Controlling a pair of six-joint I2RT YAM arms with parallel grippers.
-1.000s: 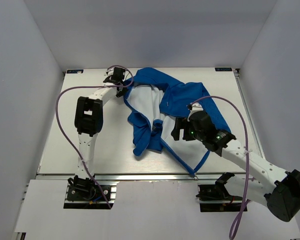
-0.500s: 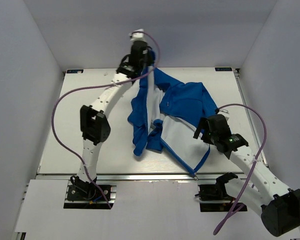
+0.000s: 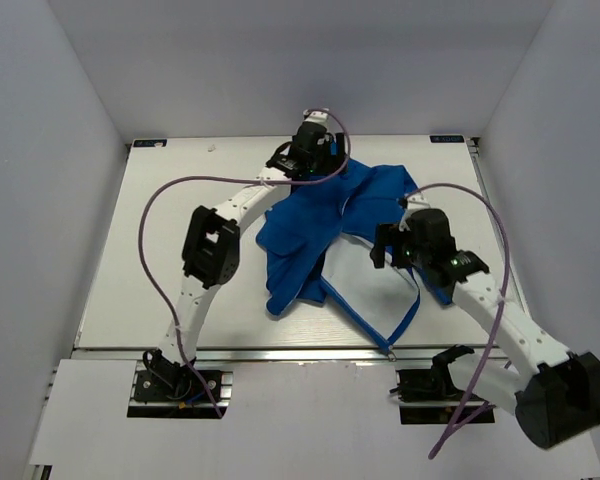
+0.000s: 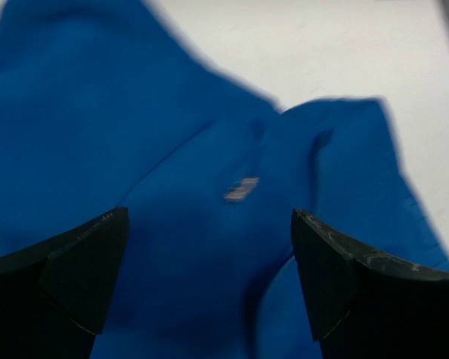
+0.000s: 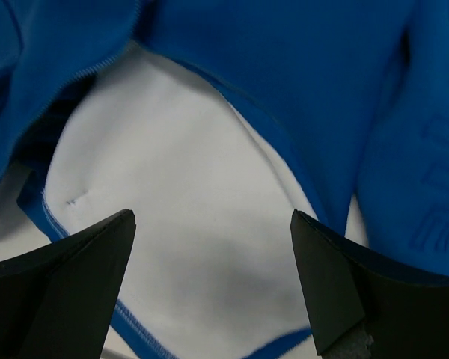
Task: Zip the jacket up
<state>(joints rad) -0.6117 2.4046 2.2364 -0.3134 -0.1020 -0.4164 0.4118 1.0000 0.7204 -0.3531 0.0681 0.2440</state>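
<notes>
The white table [image 3: 130, 260] carries the jacket [image 3: 310, 215], which lies crumpled in a heap under and between the two pincers. Its blue outer side faces up on the far part. Its pale lining [image 3: 365, 275] is laid open on the near part, and a thin blue edge trails past the right pincer toward the table's near rim.

The left arm [image 3: 215, 245] reaches far across to the jacket's far edge. The right arm [image 3: 490, 300] bends in from the right side.

The left pincer [image 3: 320, 155] has its fingers spread wide with nothing between them. Blue fleece fills the space below and ahead of it. The wrist view is blurred, so I cannot tell whether the tips touch the cloth.

The right pincer [image 3: 385, 248] is also spread wide and pinches nothing. The lining lies directly beneath it, with blue folds ahead and to its right.

A line of zipper [image 5: 97, 67] teeth runs along the blue edge ahead-left of the right pincer.

A small pale tag [image 4: 241, 189] sits on the fleece just ahead of the left pincer's gap.
</notes>
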